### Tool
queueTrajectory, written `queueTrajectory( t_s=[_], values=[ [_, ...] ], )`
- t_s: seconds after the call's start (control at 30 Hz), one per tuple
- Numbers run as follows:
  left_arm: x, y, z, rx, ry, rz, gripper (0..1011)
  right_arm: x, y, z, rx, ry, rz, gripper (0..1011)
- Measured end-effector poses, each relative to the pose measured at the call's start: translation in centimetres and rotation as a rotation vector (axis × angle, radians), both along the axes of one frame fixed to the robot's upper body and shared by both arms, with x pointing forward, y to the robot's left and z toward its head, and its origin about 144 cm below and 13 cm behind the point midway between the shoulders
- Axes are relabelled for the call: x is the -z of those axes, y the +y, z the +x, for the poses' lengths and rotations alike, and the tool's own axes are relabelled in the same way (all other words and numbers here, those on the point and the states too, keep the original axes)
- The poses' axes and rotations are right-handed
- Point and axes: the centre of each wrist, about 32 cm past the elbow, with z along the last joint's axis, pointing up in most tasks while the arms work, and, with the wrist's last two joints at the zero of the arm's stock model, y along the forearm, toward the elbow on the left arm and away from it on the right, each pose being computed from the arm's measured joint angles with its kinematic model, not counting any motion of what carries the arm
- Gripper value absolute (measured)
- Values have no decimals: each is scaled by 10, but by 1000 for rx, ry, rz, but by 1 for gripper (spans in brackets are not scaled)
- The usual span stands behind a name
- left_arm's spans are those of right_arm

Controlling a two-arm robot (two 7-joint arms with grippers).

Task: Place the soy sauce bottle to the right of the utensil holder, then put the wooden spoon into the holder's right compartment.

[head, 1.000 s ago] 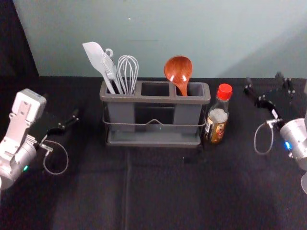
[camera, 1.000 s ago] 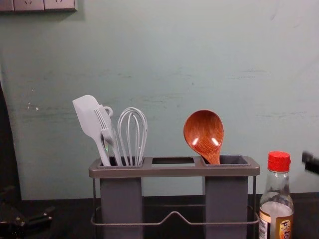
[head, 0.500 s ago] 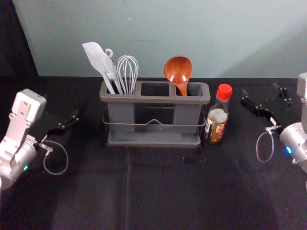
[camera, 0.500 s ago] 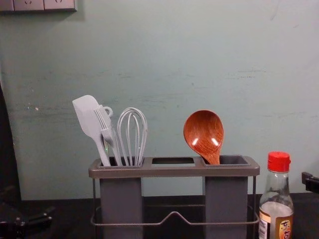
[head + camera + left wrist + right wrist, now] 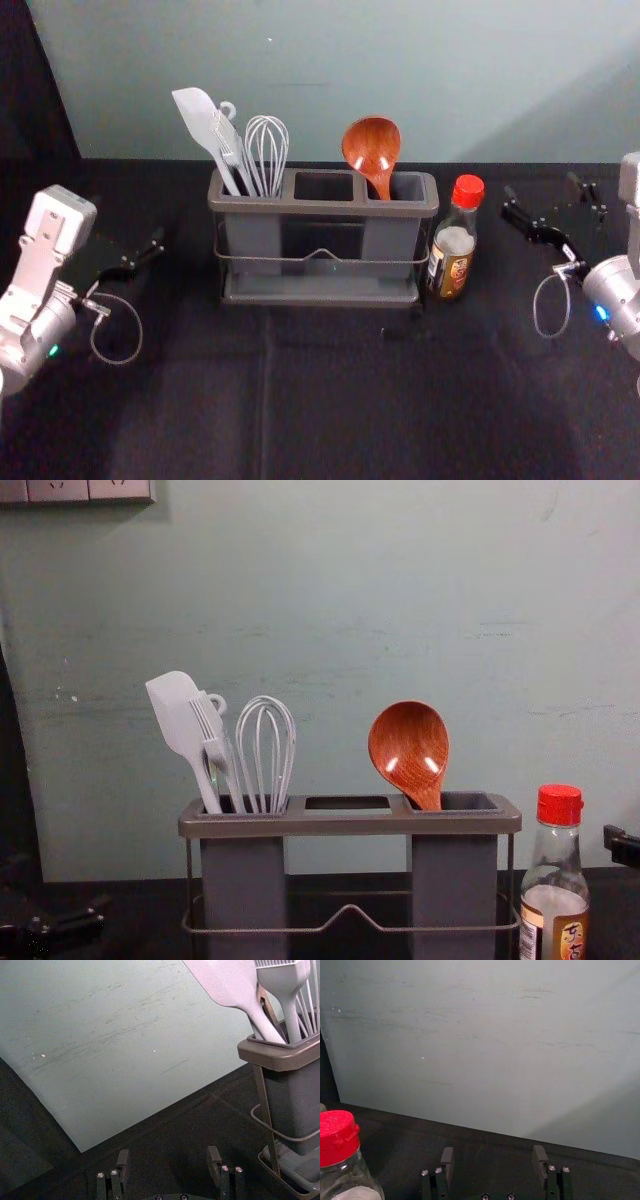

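Observation:
The soy sauce bottle (image 5: 453,240) stands upright just right of the utensil holder (image 5: 320,297). In the chest view the wooden spoon (image 5: 408,748) leans bowl-up in the holder's right compartment. Off to the bottle's right, my right gripper (image 5: 543,192) is open and empty; in its wrist view the right gripper (image 5: 493,1159) has the bottle's red cap (image 5: 338,1137) outside its fingers. At the table's left, apart from the holder, my left gripper (image 5: 127,222) stands open; in its own wrist view the left gripper (image 5: 168,1157) holds nothing.
A white spatula (image 5: 200,120), a brush (image 5: 230,145) and a whisk (image 5: 266,150) stand in the holder's left compartment. Behind rises a pale green wall (image 5: 330,70). Dark cloth (image 5: 330,400) covers the table in front of the holder.
My right gripper has shifted slightly left, toward the bottle, mostly in the earlier half second. The left arm, bottle, spoon and holder look unmoved.

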Motion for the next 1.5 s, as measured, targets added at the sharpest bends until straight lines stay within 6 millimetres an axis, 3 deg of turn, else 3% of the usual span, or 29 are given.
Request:
queueTrajectory(
  t_s=[1.5],
  values=[
    [0,0,0,0,0,0,1000,0,0,0,-1,-3,0,1002]
  ],
)
